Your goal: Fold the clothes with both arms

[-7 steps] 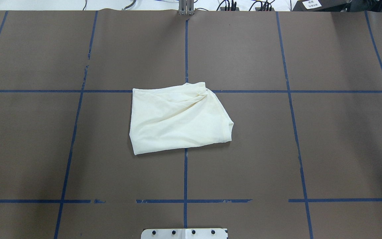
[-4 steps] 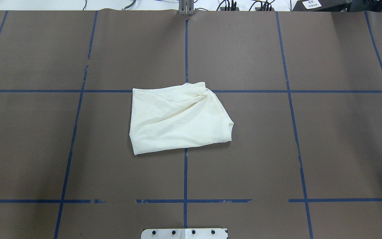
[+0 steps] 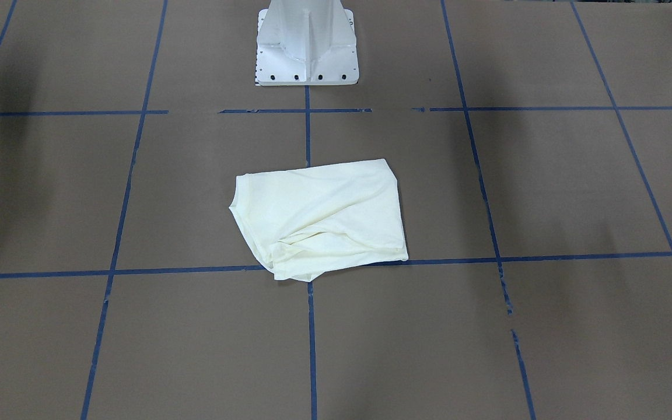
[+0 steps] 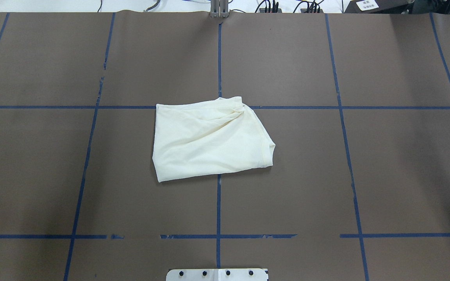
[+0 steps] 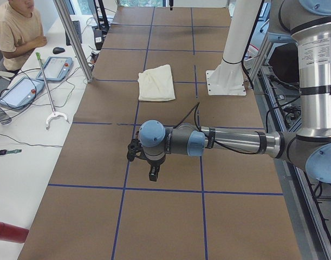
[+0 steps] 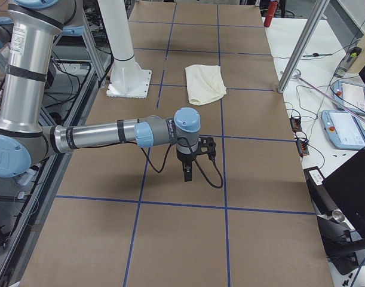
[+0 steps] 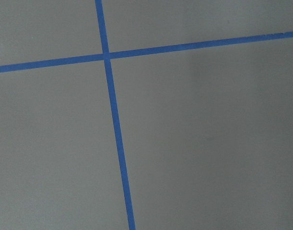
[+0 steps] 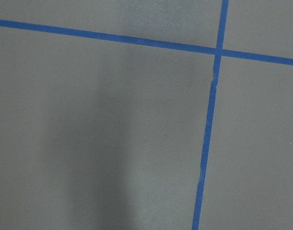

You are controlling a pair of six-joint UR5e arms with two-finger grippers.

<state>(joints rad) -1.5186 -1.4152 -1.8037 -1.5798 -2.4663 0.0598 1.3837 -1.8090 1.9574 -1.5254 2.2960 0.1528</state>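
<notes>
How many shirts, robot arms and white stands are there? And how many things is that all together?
shirt: 1
robot arms: 2, the left arm and the right arm
white stand: 1
Total: 4

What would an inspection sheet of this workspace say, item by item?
Surface: brown mat with blue tape grid, chipped in places.
Job's things: cream T-shirt folded at centre, wrinkled, print hidden.
Clutter: nothing seen on the mat.
Grippers: left gripper and right gripper hover far from the T-shirt; open or shut cannot be told.
Cables: black cable loops by the right wrist.
Surroundings: operator, pendants on side table.
</notes>
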